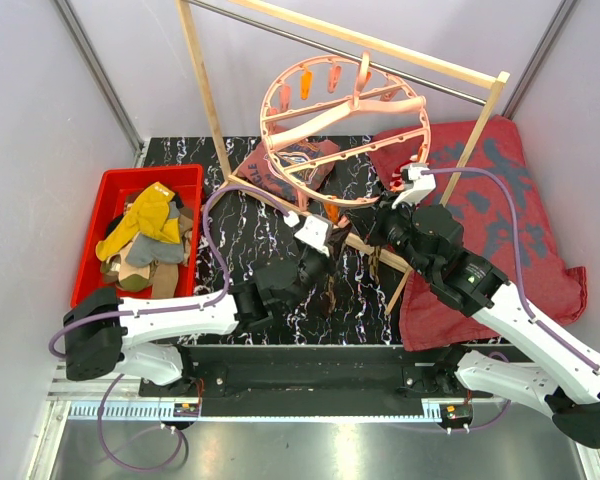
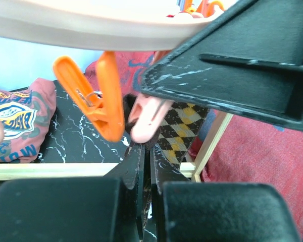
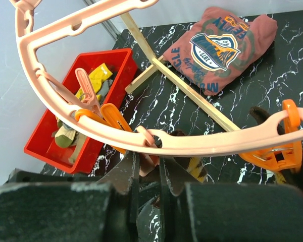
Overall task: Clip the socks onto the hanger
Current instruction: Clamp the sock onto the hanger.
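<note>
The salmon-pink ring hanger (image 1: 330, 118) hangs tilted from the wooden rack, with its low rim over the table's middle. Both grippers meet under that rim (image 3: 232, 143). My left gripper (image 2: 147, 148) is shut on the edge of a brown-tan argyle sock (image 2: 179, 131), which it holds up just beside a pink clip (image 2: 146, 121). My right gripper (image 3: 147, 161) is shut on that pink clip (image 3: 154, 146), and the sock (image 3: 198, 169) shows right behind it. An orange clip (image 2: 98, 103) hangs to the left. More socks (image 1: 150, 215), mustard and grey among them, lie in the red bin.
The red bin (image 1: 150, 172) stands at the left. The wooden rack's upright (image 1: 205, 90) and its floor bar (image 1: 270, 197) cross the table. A printed red shirt (image 1: 290, 165) lies under the hanger. A large dark-red cloth (image 1: 500, 200) covers the right side.
</note>
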`<action>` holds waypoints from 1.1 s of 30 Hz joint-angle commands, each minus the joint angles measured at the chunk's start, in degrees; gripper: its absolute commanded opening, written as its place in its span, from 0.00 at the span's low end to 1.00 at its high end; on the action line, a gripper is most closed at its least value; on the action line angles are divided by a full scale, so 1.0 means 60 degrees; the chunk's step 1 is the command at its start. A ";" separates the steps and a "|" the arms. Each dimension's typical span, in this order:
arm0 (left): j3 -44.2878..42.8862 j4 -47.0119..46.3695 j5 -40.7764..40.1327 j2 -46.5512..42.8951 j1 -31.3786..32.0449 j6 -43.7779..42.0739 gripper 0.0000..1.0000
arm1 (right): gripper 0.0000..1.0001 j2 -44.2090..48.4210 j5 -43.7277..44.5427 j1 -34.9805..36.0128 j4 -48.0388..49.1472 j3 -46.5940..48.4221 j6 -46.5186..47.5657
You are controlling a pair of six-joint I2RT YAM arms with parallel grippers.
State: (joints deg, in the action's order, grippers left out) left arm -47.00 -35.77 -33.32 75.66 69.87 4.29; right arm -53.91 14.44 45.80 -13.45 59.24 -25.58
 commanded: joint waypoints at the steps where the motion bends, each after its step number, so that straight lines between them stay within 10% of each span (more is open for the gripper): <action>1: -0.0691 -0.1216 -0.0247 0.0105 0.0264 -0.0056 0.00 | 0.00 -0.0097 0.0713 0.0072 -0.0175 0.0336 -0.0467; 33: -0.0340 -0.0235 -0.2474 0.0544 0.0514 -0.0731 0.00 | 0.00 0.0386 0.1607 0.0057 -0.0365 0.0395 -0.0174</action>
State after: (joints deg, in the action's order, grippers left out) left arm -48.60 -35.57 -43.92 78.15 72.97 -0.19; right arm -52.77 20.53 45.80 -16.43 59.42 -26.83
